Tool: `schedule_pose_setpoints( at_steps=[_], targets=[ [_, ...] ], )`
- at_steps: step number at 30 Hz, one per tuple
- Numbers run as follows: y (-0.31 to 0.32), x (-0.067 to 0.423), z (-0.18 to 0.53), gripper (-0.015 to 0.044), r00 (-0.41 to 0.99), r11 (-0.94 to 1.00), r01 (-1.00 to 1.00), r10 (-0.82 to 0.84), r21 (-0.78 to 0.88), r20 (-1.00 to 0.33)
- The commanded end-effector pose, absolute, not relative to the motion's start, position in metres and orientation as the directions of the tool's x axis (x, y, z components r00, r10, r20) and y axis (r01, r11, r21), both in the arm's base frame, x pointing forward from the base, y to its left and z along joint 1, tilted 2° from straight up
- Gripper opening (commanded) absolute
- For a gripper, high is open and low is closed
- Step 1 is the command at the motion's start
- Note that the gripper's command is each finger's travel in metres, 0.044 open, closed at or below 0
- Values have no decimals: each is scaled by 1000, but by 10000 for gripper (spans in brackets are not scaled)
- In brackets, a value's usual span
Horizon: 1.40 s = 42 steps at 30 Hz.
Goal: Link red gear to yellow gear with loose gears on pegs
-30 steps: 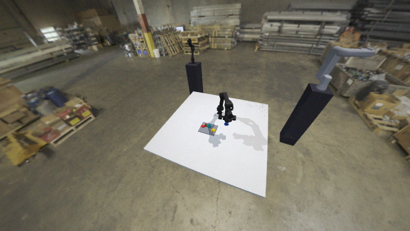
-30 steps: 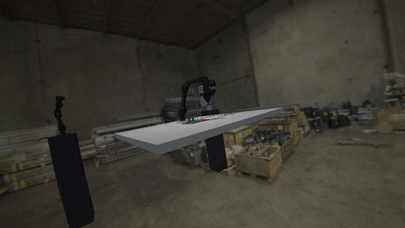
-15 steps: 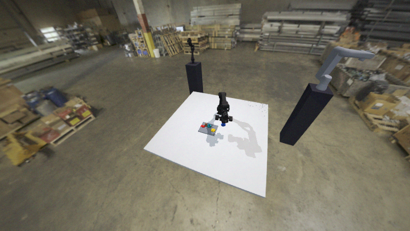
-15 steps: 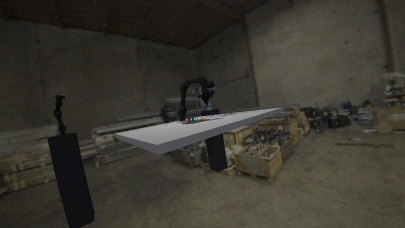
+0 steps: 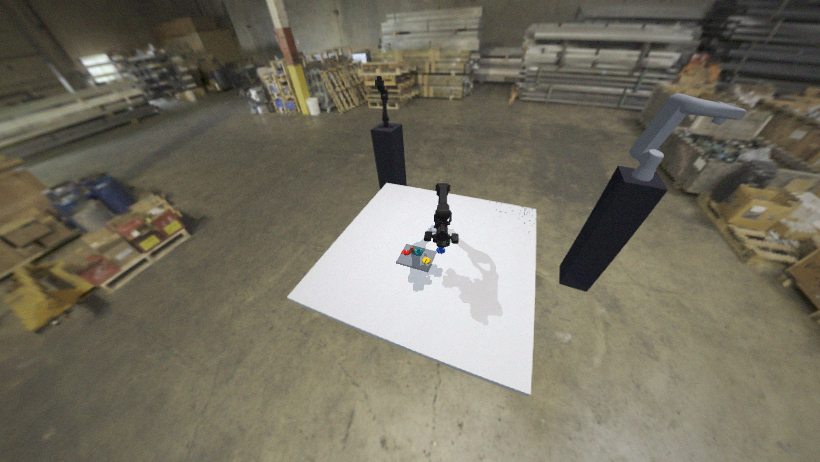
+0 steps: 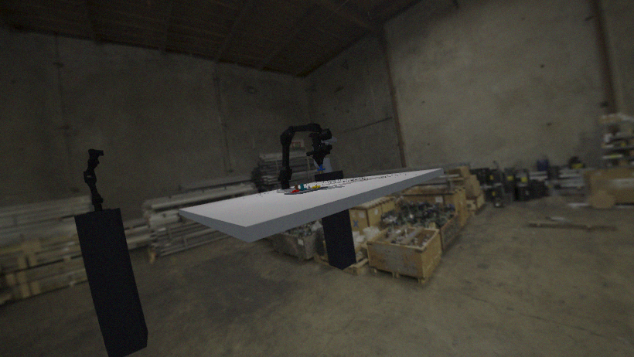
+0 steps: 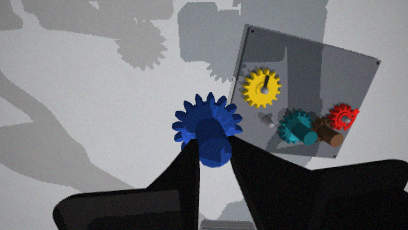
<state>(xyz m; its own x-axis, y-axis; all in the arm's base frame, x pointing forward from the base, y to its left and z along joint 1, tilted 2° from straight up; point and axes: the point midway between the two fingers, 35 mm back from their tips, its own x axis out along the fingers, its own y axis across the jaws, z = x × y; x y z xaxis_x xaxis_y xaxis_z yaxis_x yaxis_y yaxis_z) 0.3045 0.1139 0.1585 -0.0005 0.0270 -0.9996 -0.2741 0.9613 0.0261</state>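
My gripper (image 7: 212,143) is shut on the handle of the blue gear (image 7: 207,114) (image 5: 440,250) (image 6: 320,168) and holds it above the table, beside the grey board (image 7: 305,65) (image 5: 408,264). On the board are the yellow gear (image 7: 255,93) (image 5: 426,261) with its black stripe, the teal gear (image 7: 288,126) (image 5: 418,251), the brown gear (image 7: 320,126) and the red gear (image 7: 338,114) (image 5: 406,252). Teal sits beside brown, and brown beside red. A bare peg (image 7: 266,119) stands between the yellow and teal gears. Whether the teeth mesh is too small to tell.
The upright handles of the teal and brown gears rise from the board close together. The white table (image 5: 367,309) (image 6: 230,215) extends around the board, with arm shadows on it. Two other arms stand on dark pedestals (image 5: 611,229) (image 5: 390,154) beyond the table.
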Motion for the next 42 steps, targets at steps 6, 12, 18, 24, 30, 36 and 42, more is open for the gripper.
schedule_pose_setpoints(
  at_steps=[6, 12, 18, 24, 30, 36, 42],
  targets=[
    [94, 306, 150, 0, 7, 960, -278, 26, 24, -1000],
    [80, 305, 143, 0, 6, 960, -279, 25, 23, -1000],
    [67, 304, 136, 0, 6, 960, -279, 24, 22, -1000],
    [54, 302, 129, 0, 6, 960, -280, 23, 21, -1000],
    [41, 299, 122, 0, 5, 960, -281, 22, 20, -1000],
    [28, 296, 115, 0, 5, 959, -281, 21, 19, -1000],
    [16, 291, 108, 0, 4, 959, -282, 21, 19, -1000]
  ],
)
